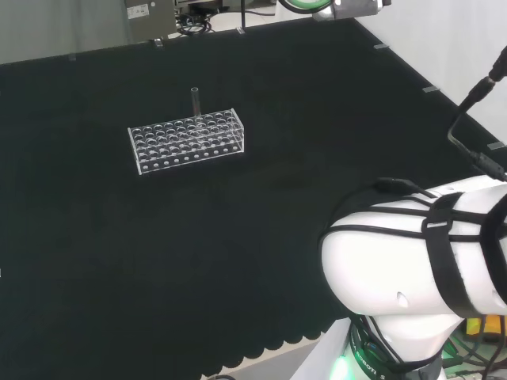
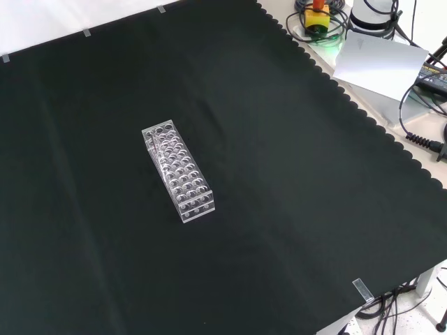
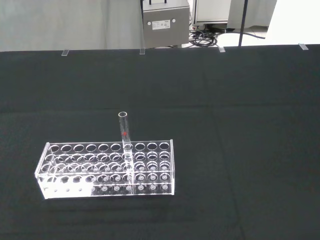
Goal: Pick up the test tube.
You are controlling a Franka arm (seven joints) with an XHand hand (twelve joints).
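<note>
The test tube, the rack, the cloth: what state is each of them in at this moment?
test tube: upright in a hole of the rack's far row as the head view shows it, untouched, looks empty.
rack: clear plastic, flat on the cloth, every other hole empty.
black cloth: spread flat over the bench.

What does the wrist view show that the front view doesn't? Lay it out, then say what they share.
Wrist view: the test tube stands upright and rises clear above the rack, with a small red mark on it; a grey box sits beyond the cloth.

Front view: the scalloped edge of the cloth, with cables and a white sheet past it.

Both: one clear rack on black cloth.
</note>
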